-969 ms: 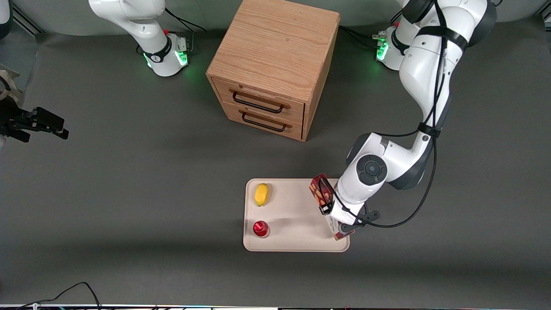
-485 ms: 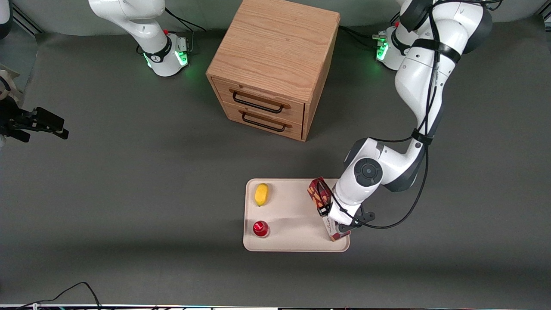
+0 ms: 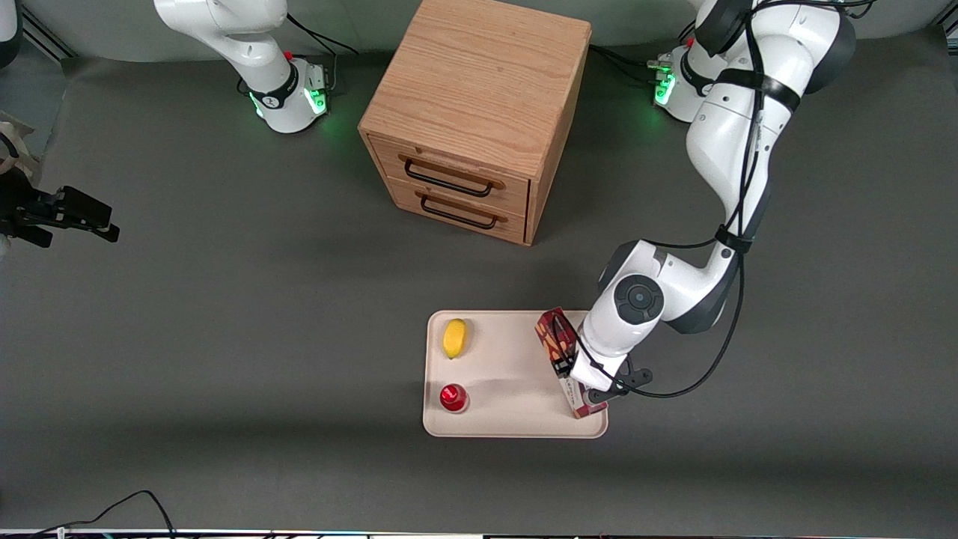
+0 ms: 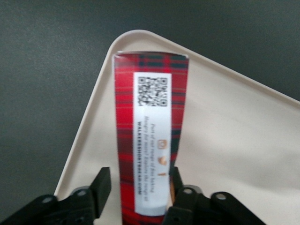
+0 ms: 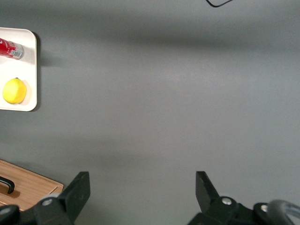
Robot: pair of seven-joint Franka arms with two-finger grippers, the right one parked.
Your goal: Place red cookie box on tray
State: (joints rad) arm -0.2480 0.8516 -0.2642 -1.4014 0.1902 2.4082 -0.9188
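Observation:
The red cookie box [image 3: 552,333] lies flat on the cream tray [image 3: 509,374], along the tray's end toward the working arm. In the left wrist view the box [image 4: 150,140] shows its white label patch with a QR code, resting on the tray [image 4: 225,140] near a rounded corner. My left gripper [image 3: 580,378] is low over the box's nearer half. Its fingers straddle the box [image 4: 139,176]: one finger stands off the box with a visible gap, the other is against the box's side. The gripper is open.
A yellow lemon [image 3: 454,338] and a small round red object [image 3: 453,397] sit on the tray's end toward the parked arm. A wooden two-drawer cabinet [image 3: 475,112] stands farther from the front camera. Dark table mat surrounds the tray.
The left arm and the box moved slightly lower, then stayed nearly still over the last half second.

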